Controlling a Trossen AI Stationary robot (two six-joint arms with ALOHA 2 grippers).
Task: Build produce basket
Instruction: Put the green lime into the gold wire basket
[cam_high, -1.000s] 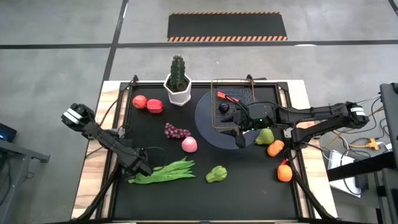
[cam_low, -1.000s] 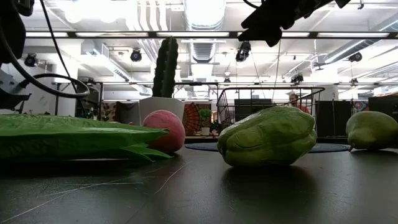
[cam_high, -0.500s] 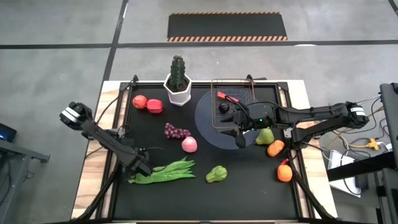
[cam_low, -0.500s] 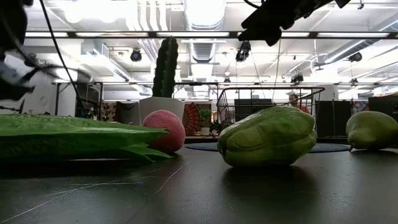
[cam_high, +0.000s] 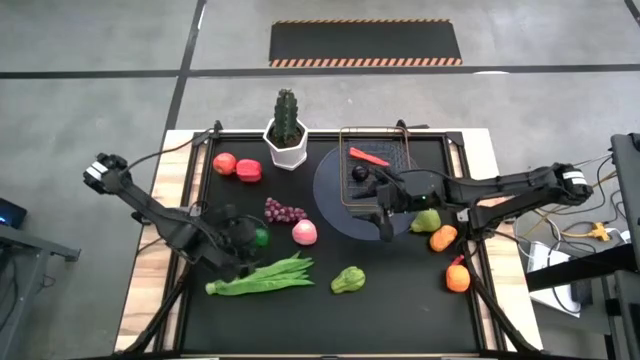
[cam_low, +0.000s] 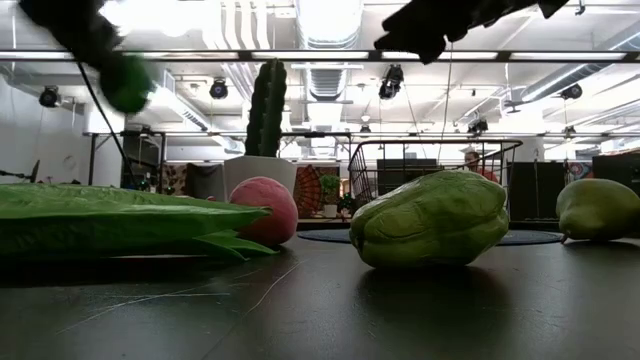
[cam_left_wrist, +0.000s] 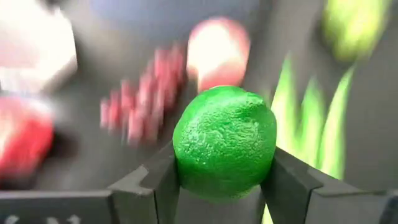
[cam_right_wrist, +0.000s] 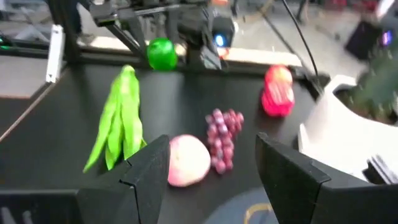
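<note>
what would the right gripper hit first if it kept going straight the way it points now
Probably the round pink peach, centred just ahead of the open right gripper, with the purple grape bunch beside it. Depth is unclear.

No text, label, brand name, number or sign can be read anywhere in these views.
</note>
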